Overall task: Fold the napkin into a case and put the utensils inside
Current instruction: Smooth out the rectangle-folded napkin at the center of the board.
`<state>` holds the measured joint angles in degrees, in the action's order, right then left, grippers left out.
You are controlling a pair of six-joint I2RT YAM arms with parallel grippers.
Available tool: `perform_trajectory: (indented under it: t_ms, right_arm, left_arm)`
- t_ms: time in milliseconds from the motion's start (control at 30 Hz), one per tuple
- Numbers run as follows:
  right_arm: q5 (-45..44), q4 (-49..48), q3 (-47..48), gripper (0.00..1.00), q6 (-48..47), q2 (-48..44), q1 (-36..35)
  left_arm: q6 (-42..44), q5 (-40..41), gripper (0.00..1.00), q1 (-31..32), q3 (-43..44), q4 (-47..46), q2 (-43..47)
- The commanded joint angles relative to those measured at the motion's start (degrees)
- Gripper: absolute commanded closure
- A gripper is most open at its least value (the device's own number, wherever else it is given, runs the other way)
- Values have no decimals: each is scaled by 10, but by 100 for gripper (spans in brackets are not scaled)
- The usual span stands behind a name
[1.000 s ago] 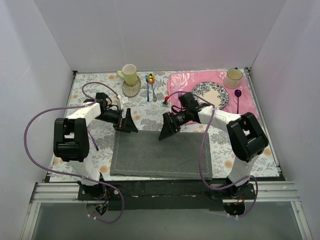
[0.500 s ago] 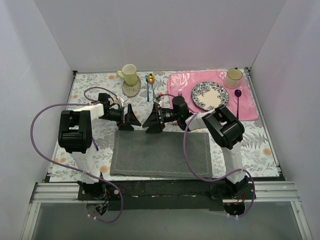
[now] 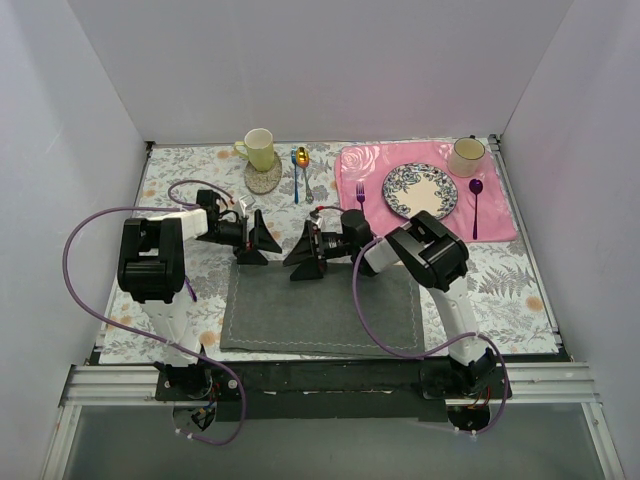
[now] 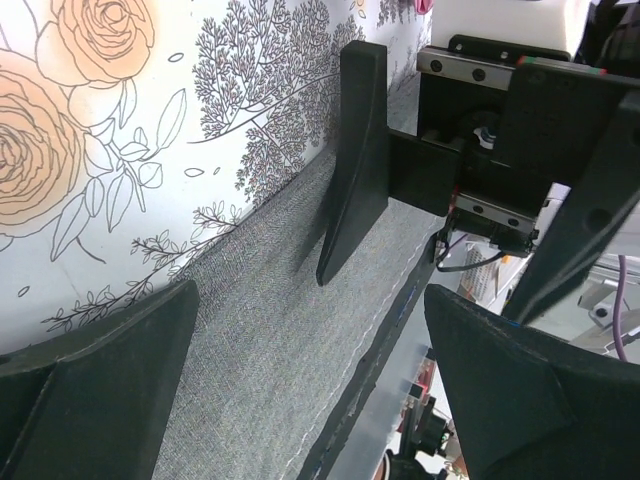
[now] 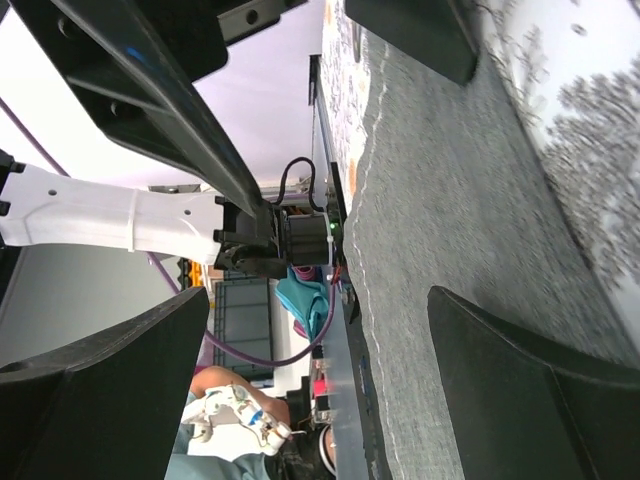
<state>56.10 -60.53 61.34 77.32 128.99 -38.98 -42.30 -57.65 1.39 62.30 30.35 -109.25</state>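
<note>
- The left claw (image 3: pixel 257 243) and the right claw (image 3: pixel 301 258) both stand wide open and hold nothing. They face each other over the far edge of the napkin (image 3: pixel 320 310).
- The napkin lies flat and folded in half on the flowered tablecloth (image 3: pixel 180 175), in front of the arm bases.
- From above, the claws cover part of the napkin's far edge, so whether the tips touch the cloth is hard to tell there.
- In the left wrist view, one finger (image 4: pixel 355 160) of the right claw stands with its tip on or just over the cloth. The left claw's own fingers are cut off at the bottom corners.
- The utensils (image 3: pixel 307 188) lie between the coaster (image 3: pixel 263 180) and the pink mat (image 3: pixel 365 165), well apart from the napkin. They are too small and close together to tell apart: a gold bowl, a blue handle and a silver handle show.
- Since a second ago the right claw has swung left along the napkin's far edge, nearer the left claw, and its arm has folded in.
- The left claw has barely moved, and the napkin has stayed put.
</note>
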Motion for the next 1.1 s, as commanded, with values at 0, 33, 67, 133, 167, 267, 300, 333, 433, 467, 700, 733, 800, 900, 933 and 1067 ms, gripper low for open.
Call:
perform_trajectory:
  t_ms: [0, 33, 67, 133, 167, 267, 300, 333, 433, 467, 700, 733, 800, 900, 933, 1067]
  right_arm:
    - [16, -54, -26, 1, 4, -1, 14]
    - [23, -54, -33, 1, 3, -3, 20]
    - [27, -55, -38, 1, 2, -5, 22]
    - [40, -55, -53, 1, -1, -10, 32]
    - [44, -56, -57, 1, -1, -13, 35]
    - [65, -45, -71, 1, -11, -24, 48]
    - [75, -36, -74, 1, -17, -31, 55]
    - [80, -28, -79, 1, -25, -35, 58]
    - [100, 13, -83, 1, -64, -50, 69]
    - [105, 25, -83, 1, -79, -56, 68]
    - [126, 169, -91, 1, -197, -211, 72]
    - [121, 223, -98, 5, -238, -230, 76]
    - [104, 290, -125, 12, -310, -270, 92]
    - [76, 375, -155, 33, -349, -296, 117]
    - [73, 413, -155, 44, -375, -295, 122]
    - [59, 425, -152, 73, -387, -271, 136]
  left_arm:
    - [15, 36, 2, -13, -3, 3, -13]
    - [15, 36, 2, -13, -4, 8, -14]
    - [19, 36, 2, -13, -3, 12, -17]
    - [25, 40, 2, -32, -2, 23, -21]
    - [28, 42, 2, -35, -1, 24, -22]
    - [31, 46, 2, -38, -1, 29, -21]
    - [33, 46, 2, -38, 0, 30, -21]
    - [34, 48, 2, -38, 1, 31, -23]
    - [35, 50, 2, -38, 2, 33, -25]
    - [36, 50, 2, -38, 3, 32, -25]
    - [40, 42, 2, -38, 10, 34, -18]
    - [42, 43, 2, -38, 10, 35, -18]
    - [42, 45, 2, -38, 12, 36, -16]
    - [47, 46, 2, -38, 13, 39, -16]
    - [47, 47, 2, -38, 13, 39, -16]
    - [47, 47, 2, -38, 12, 38, -17]
